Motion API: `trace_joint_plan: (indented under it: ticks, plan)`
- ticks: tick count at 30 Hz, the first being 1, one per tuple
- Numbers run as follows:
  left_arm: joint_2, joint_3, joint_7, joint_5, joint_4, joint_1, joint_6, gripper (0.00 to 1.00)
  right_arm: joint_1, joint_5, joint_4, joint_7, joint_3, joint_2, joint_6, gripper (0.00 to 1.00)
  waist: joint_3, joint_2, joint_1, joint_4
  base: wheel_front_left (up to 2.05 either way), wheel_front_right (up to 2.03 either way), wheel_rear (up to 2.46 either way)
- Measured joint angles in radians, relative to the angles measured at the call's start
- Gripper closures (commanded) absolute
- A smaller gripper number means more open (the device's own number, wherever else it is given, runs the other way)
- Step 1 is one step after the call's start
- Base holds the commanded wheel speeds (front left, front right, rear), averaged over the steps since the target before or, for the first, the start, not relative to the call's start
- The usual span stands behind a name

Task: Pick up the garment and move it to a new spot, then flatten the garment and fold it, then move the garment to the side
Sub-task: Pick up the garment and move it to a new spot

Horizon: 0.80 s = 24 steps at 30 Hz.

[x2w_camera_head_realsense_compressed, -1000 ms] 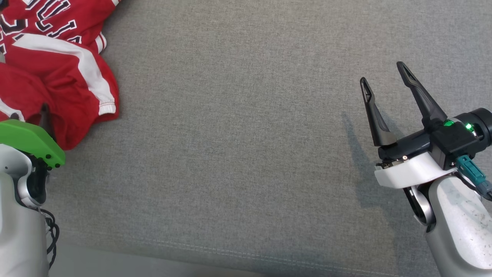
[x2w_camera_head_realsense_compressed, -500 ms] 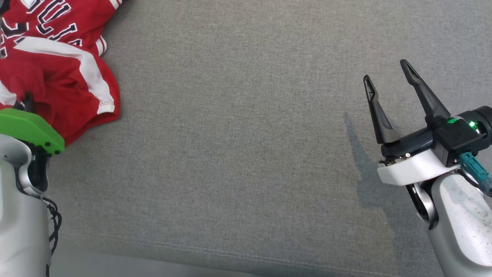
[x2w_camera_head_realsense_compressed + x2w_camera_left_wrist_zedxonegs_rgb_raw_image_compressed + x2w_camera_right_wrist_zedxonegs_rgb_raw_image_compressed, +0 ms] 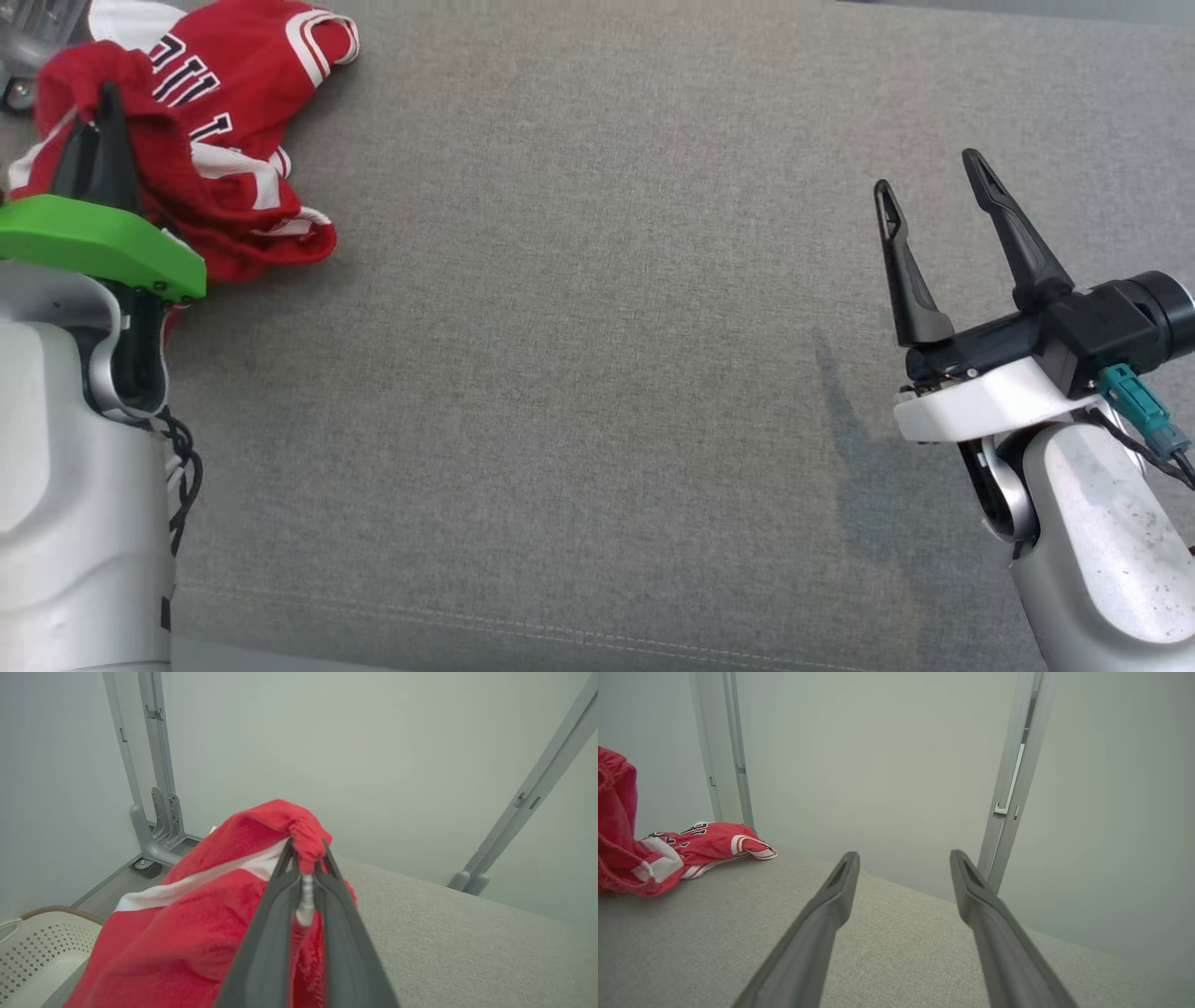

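Two fingers of the left gripper [image 3: 307, 848] are pinched tight on a bunched fold of the red garment [image 3: 196, 914], at the far left of the grey cushion [image 3: 597, 373]. The fold is raised and the rest trails on the fabric, so this is likely the lift point for carrying. Right gripper [image 3: 929, 187] is spread wide and empty at near right, well apart, probably kept free for flattening.

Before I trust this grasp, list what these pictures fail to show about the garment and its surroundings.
Head view: lettering on the garment is only partly readable; its near edge hides behind the green wrist cover.
Left wrist view: the white basket is cut by the corner and covered by cloth.
Right wrist view: the left edge cuts the garment's raised part.
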Motion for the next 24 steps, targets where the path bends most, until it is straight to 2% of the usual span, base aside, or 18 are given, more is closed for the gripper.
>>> trace_joint_plan:
  ticks: [7, 12, 19, 24]
  plan:
    - [-0.05, -0.061, -0.028, -0.013, -0.062, 0.019, -0.022, 1.0, 0.032, 0.026, 0.022, 0.0, -0.004, 0.019, -0.013, 0.0, -0.082, 0.0, 0.0, -0.022, 0.0, 0.0, 0.0]
    - [-0.116, -0.148, -0.021, -0.051, -0.087, 0.09, -0.035, 1.0, 0.072, 0.032, 0.038, 0.0, 0.008, 0.037, -0.013, 0.0, -0.13, 0.0, 0.0, -0.061, 0.0, 0.0, 0.0]
    - [-0.117, -0.285, 0.021, -0.07, -0.046, 0.2, -0.035, 1.0, 0.109, 0.033, 0.04, 0.0, 0.029, 0.043, -0.013, 0.0, -0.169, 0.0, 0.0, -0.148, 0.0, 0.0, 0.0]
    - [-0.111, -0.376, 0.02, -0.069, -0.048, 0.211, -0.036, 1.0, 0.124, 0.033, 0.034, 0.0, 0.034, 0.047, -0.013, 0.0, -0.181, 0.0, 0.0, -0.216, 0.0, 0.0, 0.0]
